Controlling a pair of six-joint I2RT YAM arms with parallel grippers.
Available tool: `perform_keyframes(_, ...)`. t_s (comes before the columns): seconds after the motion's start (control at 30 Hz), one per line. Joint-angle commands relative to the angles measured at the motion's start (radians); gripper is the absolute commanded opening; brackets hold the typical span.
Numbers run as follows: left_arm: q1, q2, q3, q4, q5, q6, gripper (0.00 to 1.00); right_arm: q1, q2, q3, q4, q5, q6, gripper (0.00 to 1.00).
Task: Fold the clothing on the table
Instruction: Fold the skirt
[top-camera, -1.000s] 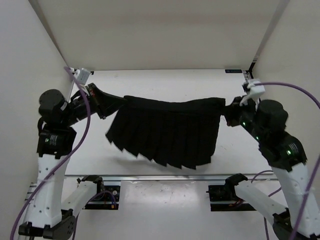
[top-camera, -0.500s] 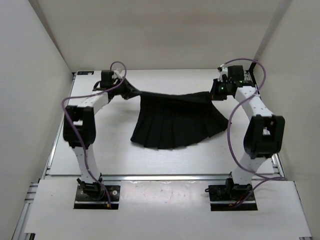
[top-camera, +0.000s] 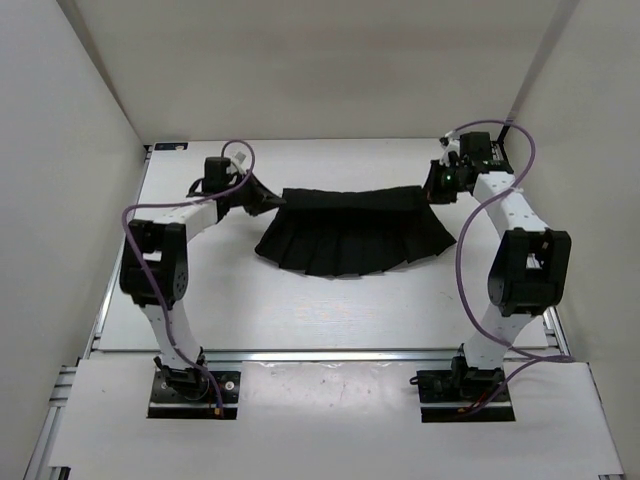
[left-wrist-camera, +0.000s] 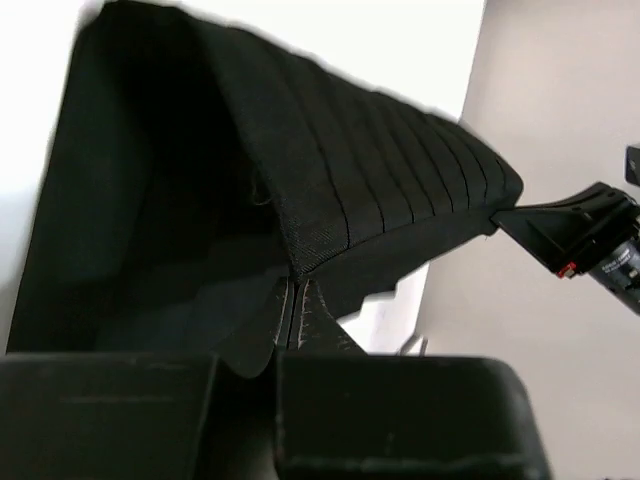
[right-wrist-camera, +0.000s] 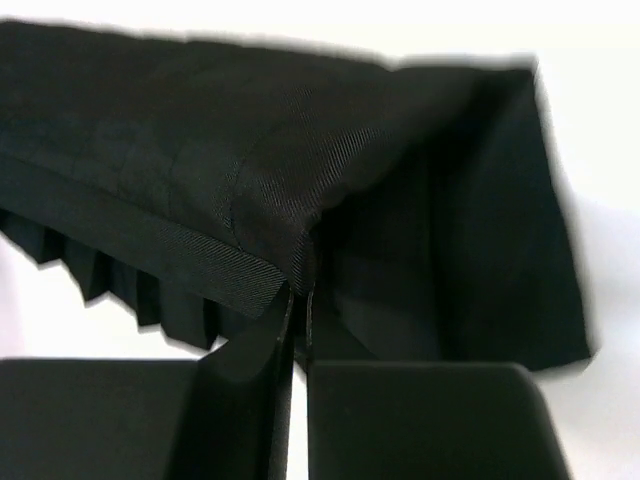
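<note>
The clothing (top-camera: 352, 232) is a black pleated skirt stretched across the far half of the white table (top-camera: 330, 300), its waistband held up at the back and its flared hem toward the near side. My left gripper (top-camera: 270, 199) is shut on the waistband's left corner (left-wrist-camera: 300, 262). At the other end my right gripper (top-camera: 432, 192) is shut on the waistband's right corner (right-wrist-camera: 300, 268). In both wrist views the fingers pinch a fold of ribbed black fabric. The pleats (left-wrist-camera: 400, 150) run away from the waistband toward the near hem.
White walls close in the table on the left, back and right. An aluminium rail (top-camera: 330, 353) runs along the near edge in front of both arm bases. Purple cables (top-camera: 235, 150) loop over each arm. The right arm's wrist (left-wrist-camera: 590, 235) shows in the left wrist view.
Both arms have come down toward the table, lowering the skirt. The hanging hem has come down and now spreads over the tabletop.
</note>
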Motion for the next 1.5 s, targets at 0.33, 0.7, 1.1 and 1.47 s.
perform_keyframes(0.33,-0.071,-0.313,-0.404,-0.15,-0.155,0.198,0.0,0.007,-0.156,-0.389,-0.237,0.16,-0.016,0.01)
perform_keyframes(0.7,-0.119,-0.443,-0.424,-0.314,-0.273,0.256,0.56,0.051,-0.164,-0.208,-0.397,0.43,0.04,0.36)
perform_keyframes(1.1,-0.07,-0.406,-0.287,-0.217,-0.285,0.288,0.48,-0.071,-0.081,-0.105,-0.262,0.359,-0.02,0.65)
perform_keyframes(1.47,-0.045,-0.324,-0.39,-0.143,-0.31,0.298,0.47,-0.246,0.092,-0.09,-0.078,0.042,-0.137,0.71)
